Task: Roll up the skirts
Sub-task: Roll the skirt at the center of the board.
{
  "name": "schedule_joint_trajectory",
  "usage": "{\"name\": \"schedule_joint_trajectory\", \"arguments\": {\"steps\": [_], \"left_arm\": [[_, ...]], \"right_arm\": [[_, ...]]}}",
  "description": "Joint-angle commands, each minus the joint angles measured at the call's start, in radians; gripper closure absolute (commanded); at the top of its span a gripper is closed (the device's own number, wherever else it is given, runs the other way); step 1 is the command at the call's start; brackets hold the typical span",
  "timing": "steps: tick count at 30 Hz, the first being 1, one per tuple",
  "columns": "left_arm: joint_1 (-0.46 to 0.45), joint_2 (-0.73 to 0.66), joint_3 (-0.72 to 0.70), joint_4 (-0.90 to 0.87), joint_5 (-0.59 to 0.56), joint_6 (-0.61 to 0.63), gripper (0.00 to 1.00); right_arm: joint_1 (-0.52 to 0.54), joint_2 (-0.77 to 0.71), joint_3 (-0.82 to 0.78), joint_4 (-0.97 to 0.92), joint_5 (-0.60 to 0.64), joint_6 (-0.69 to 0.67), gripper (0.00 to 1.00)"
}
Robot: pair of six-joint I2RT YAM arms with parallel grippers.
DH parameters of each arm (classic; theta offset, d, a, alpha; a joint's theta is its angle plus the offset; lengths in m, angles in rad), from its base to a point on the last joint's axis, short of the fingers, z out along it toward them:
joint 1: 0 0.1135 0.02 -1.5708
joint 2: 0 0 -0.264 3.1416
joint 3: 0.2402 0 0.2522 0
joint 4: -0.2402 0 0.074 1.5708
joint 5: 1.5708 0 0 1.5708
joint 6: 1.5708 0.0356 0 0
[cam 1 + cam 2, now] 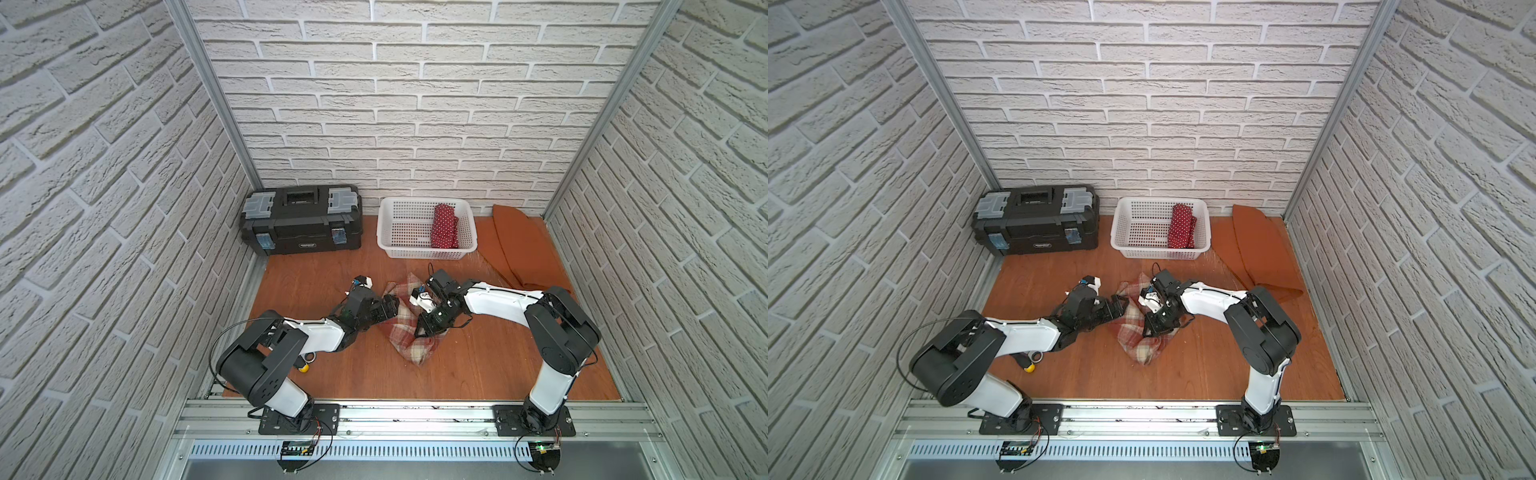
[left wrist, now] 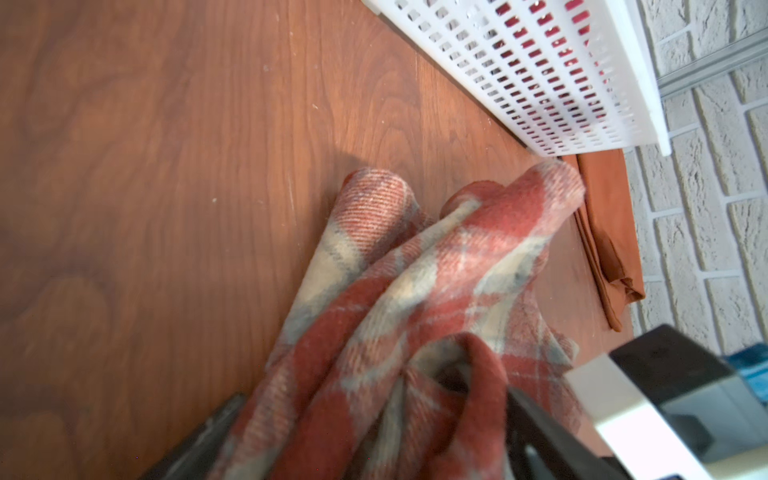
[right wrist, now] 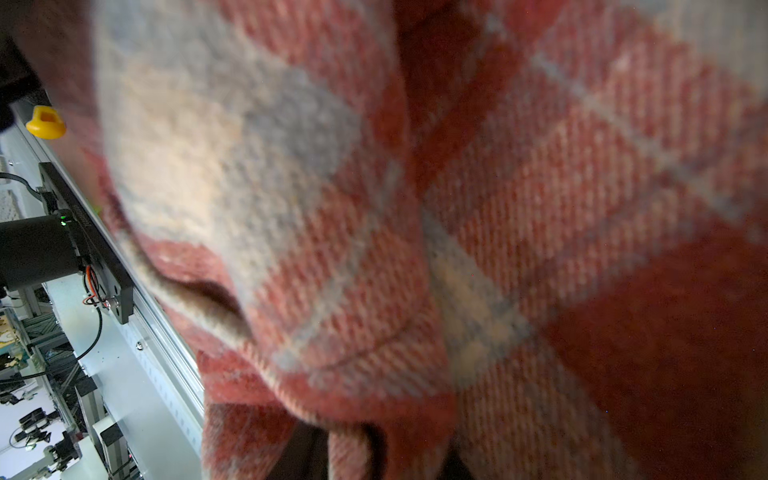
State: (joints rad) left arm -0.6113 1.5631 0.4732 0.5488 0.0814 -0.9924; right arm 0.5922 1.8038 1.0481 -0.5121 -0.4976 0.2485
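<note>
The plaid skirt (image 1: 409, 345) lies bunched mid-table between both arms, also seen in the left wrist view (image 2: 415, 270). My left gripper (image 1: 390, 308) presses into its left side; its jaws stand wide apart (image 2: 376, 422) and folds of the plaid cloth bulge between them. My right gripper (image 1: 422, 332) is part open around a fold of the plaid skirt (image 3: 498, 187), which fills the right wrist view and hides most of the jaws (image 3: 380, 457). The polka-dot skirt (image 1: 444, 226) lies rolled in the white basket (image 1: 399, 245). Flat at the back right lies the rust-orange skirt (image 1: 519, 245).
A black toolbox (image 1: 301, 220) stands at the back left beside the basket. A small yellow object (image 1: 304, 367) lies under my left forearm. Brick-pattern walls enclose three sides, and a metal rail (image 1: 415, 415) runs along the front edge.
</note>
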Motion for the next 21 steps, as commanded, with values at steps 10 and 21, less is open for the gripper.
{"name": "schedule_joint_trajectory", "arguments": {"steps": [10, 21], "left_arm": [[-0.078, -0.002, -0.080, 0.049, 0.014, -0.011, 1.00], [-0.169, -0.176, -0.034, -0.285, -0.152, 0.039, 1.00]], "right_arm": [[-0.006, 0.026, -0.008, -0.073, 0.229, -0.002, 0.69], [0.036, -0.316, -0.094, -0.150, 0.419, 0.062, 0.48]]}}
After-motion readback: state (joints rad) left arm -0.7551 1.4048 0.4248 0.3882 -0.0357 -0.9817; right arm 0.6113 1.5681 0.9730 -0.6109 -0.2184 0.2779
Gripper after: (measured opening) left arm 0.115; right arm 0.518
